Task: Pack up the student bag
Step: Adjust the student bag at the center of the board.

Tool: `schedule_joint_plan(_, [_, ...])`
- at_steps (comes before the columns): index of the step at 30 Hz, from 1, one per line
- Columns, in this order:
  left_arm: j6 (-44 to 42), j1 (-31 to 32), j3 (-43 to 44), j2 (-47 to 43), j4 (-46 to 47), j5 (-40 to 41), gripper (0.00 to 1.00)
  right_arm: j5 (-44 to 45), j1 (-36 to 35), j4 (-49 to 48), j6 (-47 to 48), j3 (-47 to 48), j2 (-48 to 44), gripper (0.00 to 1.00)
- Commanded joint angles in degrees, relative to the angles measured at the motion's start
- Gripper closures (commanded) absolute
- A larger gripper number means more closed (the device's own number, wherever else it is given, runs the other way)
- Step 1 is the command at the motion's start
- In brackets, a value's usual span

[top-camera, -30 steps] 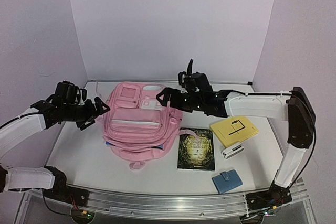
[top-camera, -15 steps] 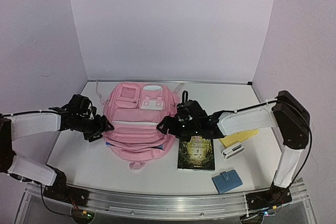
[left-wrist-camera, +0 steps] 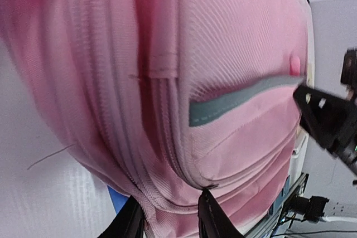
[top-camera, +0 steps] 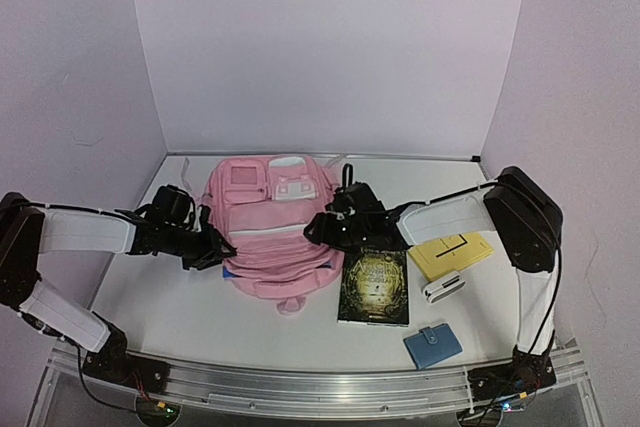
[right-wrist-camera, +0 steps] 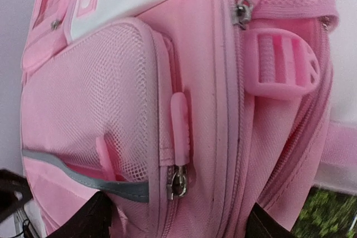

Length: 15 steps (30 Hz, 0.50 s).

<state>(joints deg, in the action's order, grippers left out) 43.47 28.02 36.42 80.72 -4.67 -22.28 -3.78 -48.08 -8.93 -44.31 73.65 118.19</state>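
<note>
The student bag [top-camera: 272,237], large, pink and grey-trimmed, lies flat in the middle of the table. My left gripper [top-camera: 214,247] is at the bag's left edge. In the left wrist view my left gripper [left-wrist-camera: 170,221] pinches a fold of the student bag [left-wrist-camera: 223,82] beside a zip seam. My right gripper [top-camera: 320,230] is at the bag's right side. In the right wrist view my right gripper [right-wrist-camera: 181,224] stands wide, its fingers straddling the bag's side panel [right-wrist-camera: 100,93] and a metal zip slider [right-wrist-camera: 177,182] with a pink pull.
A dark book [top-camera: 375,285] lies right of the bag. Further right are a yellow notebook [top-camera: 450,250], a small white case [top-camera: 443,287] and a blue wallet [top-camera: 432,345]. Something blue [left-wrist-camera: 117,202] peeks from under the bag's left edge.
Both arms have come down from above onto the bag's two sides. The left gripper has narrowed onto the fabric. The bag has shifted slightly to the right.
</note>
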Motion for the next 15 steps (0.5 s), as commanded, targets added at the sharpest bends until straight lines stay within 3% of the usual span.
schedule_joint_plan(1, [0.6, 8.0, 5.6, 3.6, 9.3, -7.4, 0.69, -1.5, 2.1, -3.0, 7.6, 7.2, 3.0, 0.3])
schedule_joint_plan(5, [0.4, 9.8, 8.4, 2.4, 8.0, -6.0, 0.67, -1.9, 3.0, -1.9, 13.1, 11.1, 3.3, 0.25])
schedule_joint_plan(8, [-0.2, 9.9, 9.6, -2.0, 4.3, -3.6, 0.58, -1.0, 3.2, 0.1, 16.4, 12.4, 1.5, 0.18])
schedule_joint_plan(15, [-0.6, 6.4, 10.5, -14.7, -11.1, 7.2, 0.21, 2.1, 3.0, 4.6, 18.0, 9.7, -6.8, 0.08])
